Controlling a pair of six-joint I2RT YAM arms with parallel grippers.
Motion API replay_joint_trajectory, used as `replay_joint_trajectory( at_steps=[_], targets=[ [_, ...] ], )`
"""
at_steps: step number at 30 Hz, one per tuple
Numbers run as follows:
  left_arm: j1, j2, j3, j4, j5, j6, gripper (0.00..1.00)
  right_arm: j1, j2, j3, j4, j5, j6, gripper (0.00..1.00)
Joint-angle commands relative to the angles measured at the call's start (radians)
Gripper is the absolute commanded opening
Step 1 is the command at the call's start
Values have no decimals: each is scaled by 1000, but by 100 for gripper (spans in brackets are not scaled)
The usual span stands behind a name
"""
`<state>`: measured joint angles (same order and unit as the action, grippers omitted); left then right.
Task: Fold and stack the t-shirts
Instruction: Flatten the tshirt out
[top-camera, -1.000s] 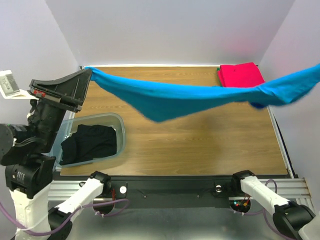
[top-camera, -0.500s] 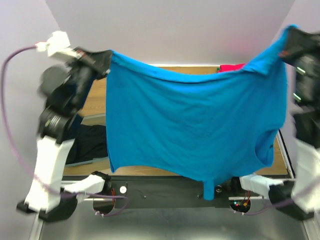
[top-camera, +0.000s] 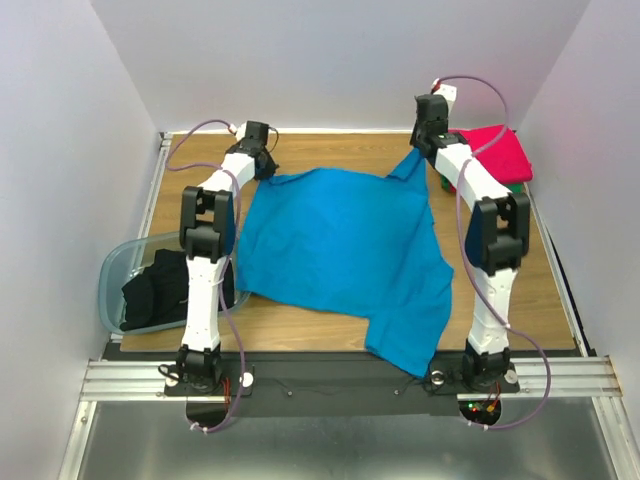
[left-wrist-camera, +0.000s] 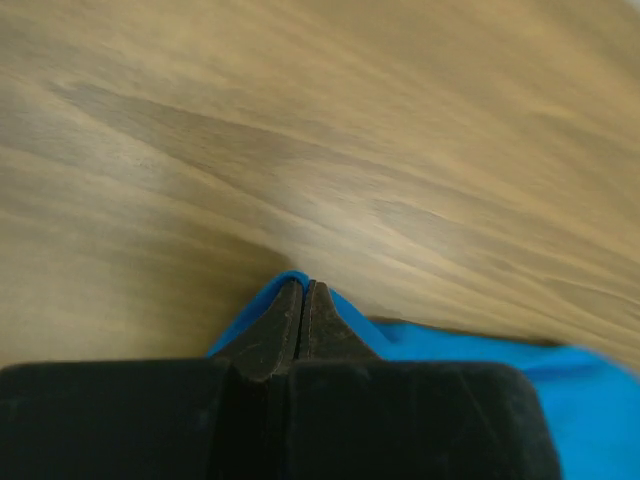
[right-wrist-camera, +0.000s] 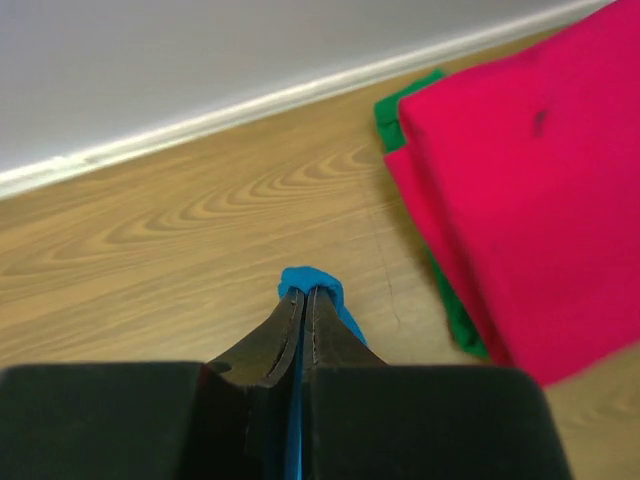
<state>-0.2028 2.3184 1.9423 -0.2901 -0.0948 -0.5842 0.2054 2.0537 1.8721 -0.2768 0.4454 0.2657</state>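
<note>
The bright blue t-shirt (top-camera: 345, 245) is being spread on the wooden table, its near end hanging over the front edge. My left gripper (top-camera: 268, 168) is shut on its far left corner, seen in the left wrist view (left-wrist-camera: 290, 282). My right gripper (top-camera: 420, 152) is shut on its far right corner (right-wrist-camera: 310, 280). A folded red-pink t-shirt (top-camera: 495, 152) lies on a folded green t-shirt (right-wrist-camera: 432, 190) at the far right. The black t-shirt (top-camera: 165, 285) sits in the bin.
A translucent blue-grey plastic bin (top-camera: 112, 280) stands at the near left of the table. The back wall runs just beyond both grippers. The table's front rail (top-camera: 340, 378) lies under the hanging cloth.
Both arms swung the blue t-shirt from held high in the air forward and down. It is now being laid on the table, with the left gripper low and the right gripper still holding its corner up.
</note>
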Motion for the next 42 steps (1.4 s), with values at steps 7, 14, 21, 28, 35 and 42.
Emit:
replay_joint_trajectory(
  at_steps=[7, 14, 21, 28, 35, 42],
  targets=[
    [55, 101, 285, 58, 18, 15, 0, -17, 279, 306, 113, -36, -13, 0],
    [60, 64, 288, 75, 89, 43, 97, -17, 235, 289, 111, -28, -14, 88],
    [42, -164, 181, 58, 110, 66, 98, -17, -28, 83, 73, -132, 1, 100],
    [-79, -491, -184, 63, 14, 74, 98, 31, -499, -514, 16, -264, 182, 100],
    [-257, -815, -613, 126, -31, -15, 98, 170, -742, -933, -65, -347, 319, 100],
    [-385, -939, -859, 140, -85, -86, 98, 172, -741, -1071, -67, -297, 394, 100]
  ],
)
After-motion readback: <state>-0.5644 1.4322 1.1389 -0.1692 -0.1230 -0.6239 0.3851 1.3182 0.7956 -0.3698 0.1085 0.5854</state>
